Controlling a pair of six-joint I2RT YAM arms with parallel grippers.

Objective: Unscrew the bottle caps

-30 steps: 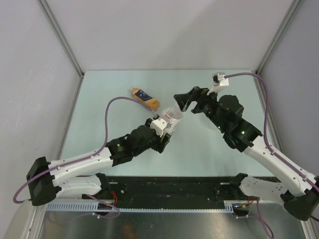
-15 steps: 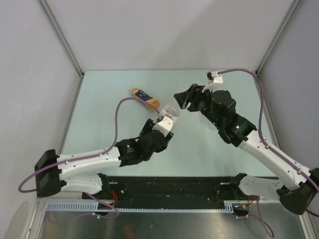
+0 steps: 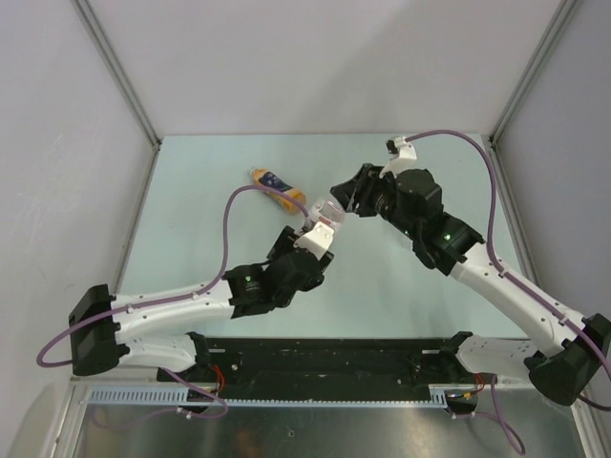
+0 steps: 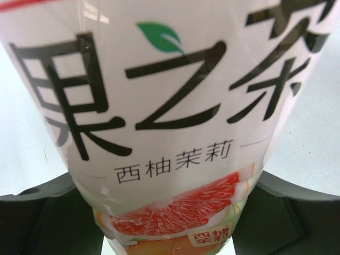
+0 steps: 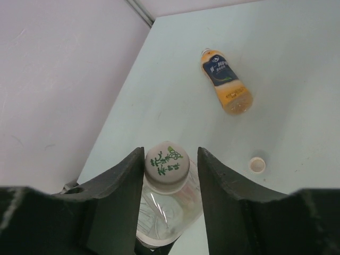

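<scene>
My left gripper (image 4: 175, 226) is shut on a clear bottle (image 4: 164, 106) with a white label and a grapefruit picture, which fills the left wrist view. In the top view this bottle (image 3: 323, 219) is held up near the table's middle. Its whitish bottle cap (image 5: 167, 163), printed with green characters, sits between the fingers of my right gripper (image 5: 171, 153). The left finger (image 5: 127, 180) touches the cap. A narrow gap remains at the right finger (image 5: 218, 180). In the top view the right gripper (image 3: 346, 198) is at the bottle's top end.
An orange bottle with a dark label (image 5: 226, 87) lies on the pale green table (image 3: 420, 286), seen behind the held one in the top view (image 3: 277, 188). A loose whitish cap (image 5: 257, 164) rests on the table near it. Grey walls bound the left and back.
My right gripper has moved left onto the bottle's top and its jaws have narrowed round the cap. The left arm has shifted, bringing the bottle up toward it.
</scene>
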